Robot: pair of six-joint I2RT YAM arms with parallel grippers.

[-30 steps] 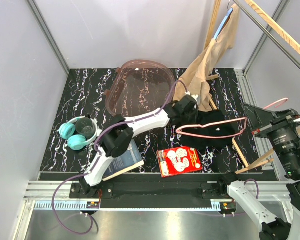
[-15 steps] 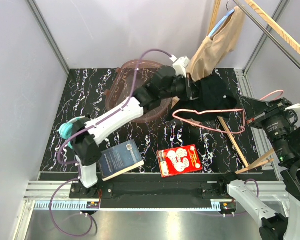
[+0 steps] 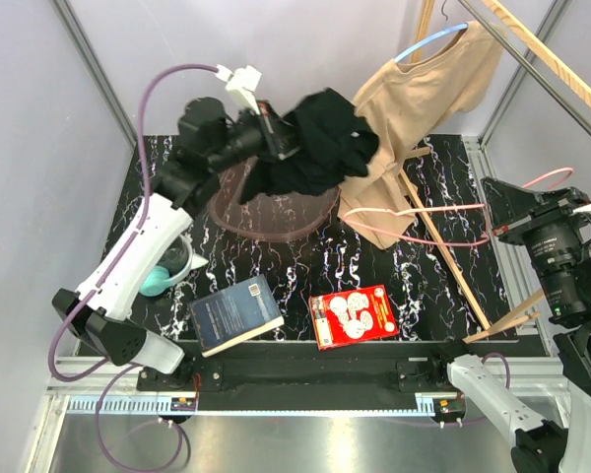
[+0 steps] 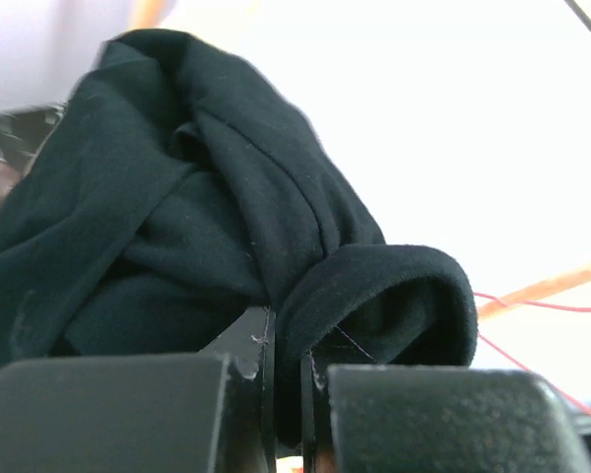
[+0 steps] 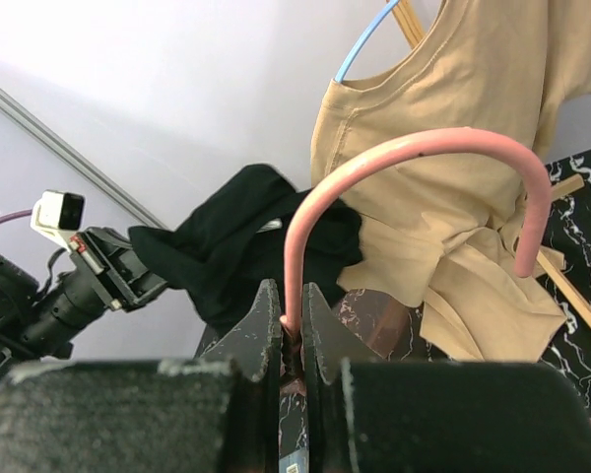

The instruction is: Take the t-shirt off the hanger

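Note:
The black t-shirt (image 3: 320,143) hangs bunched in the air at the back, over the table's far middle. My left gripper (image 3: 276,138) is shut on a fold of it; in the left wrist view the cloth (image 4: 197,227) fills the frame above the gripper (image 4: 288,394). The pink wire hanger (image 3: 414,232) is bare and apart from the shirt, stretching left from my right gripper (image 3: 492,232). In the right wrist view that gripper (image 5: 294,340) is shut on the hanger's hook (image 5: 414,148), with the black t-shirt (image 5: 236,246) behind it.
A tan t-shirt (image 3: 424,108) hangs on a blue hanger (image 3: 428,41) from the wooden rack at the back right. A clear pink bowl (image 3: 305,222), teal headphones (image 3: 163,276), a dark book (image 3: 236,313) and a red packet (image 3: 353,315) lie on the table. A wooden rack leg (image 3: 443,256) slants at the right.
My left arm has lifted and swung back-left with the black t-shirt, raising it from the table. The right gripper kept hold of the hanger, which still hangs bare.

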